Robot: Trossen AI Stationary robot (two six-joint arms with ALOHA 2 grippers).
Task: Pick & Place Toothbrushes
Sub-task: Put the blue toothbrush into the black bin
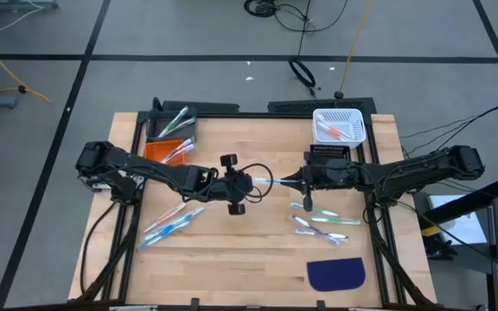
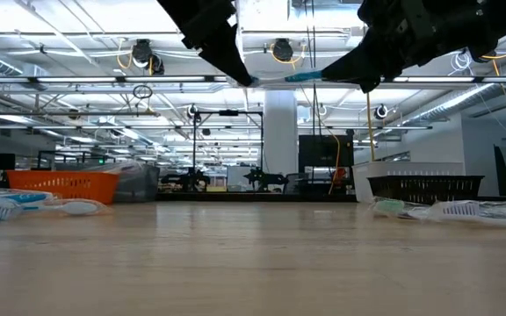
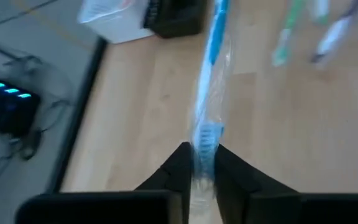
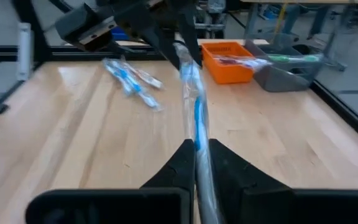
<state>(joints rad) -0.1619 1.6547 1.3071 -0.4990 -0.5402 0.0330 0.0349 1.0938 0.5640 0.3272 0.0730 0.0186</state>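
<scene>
Right now both arms meet above the middle of the table (image 1: 232, 259), each closed on an opposite end of one wrapped blue toothbrush (image 1: 271, 182) held in the air between them. The left pincer (image 3: 199, 163) pinches the bristle end through the clear wrapper; the right pincer (image 4: 197, 152) clamps the handle end, and the low view shows the brush well clear of the wood.

The likeliest trouble is in the handover. If either side lets go before the other has a firm hold, the brush would probably drop to the table; if both pull while clamped, the slick wrapper could slide or tear, and the brush might twist out of line.

Other toothbrushes lie loose on the table: a blue group (image 1: 171, 223) toward the left arm's side, and a green and purplish group (image 1: 322, 220) near the right arm, close enough that a low sweep could scatter them.

At the far edge, an orange bin (image 1: 164, 150) holds at least one wrapped brush, a dark grey bin (image 1: 173, 123) beside it holds green ones, and a white basket (image 1: 340, 125) holds orange-accented ones, with a black basket (image 1: 328, 152) touching it whose contents cannot be made out. A dark blue mat (image 1: 336, 275) lies apart at the near edge.
</scene>
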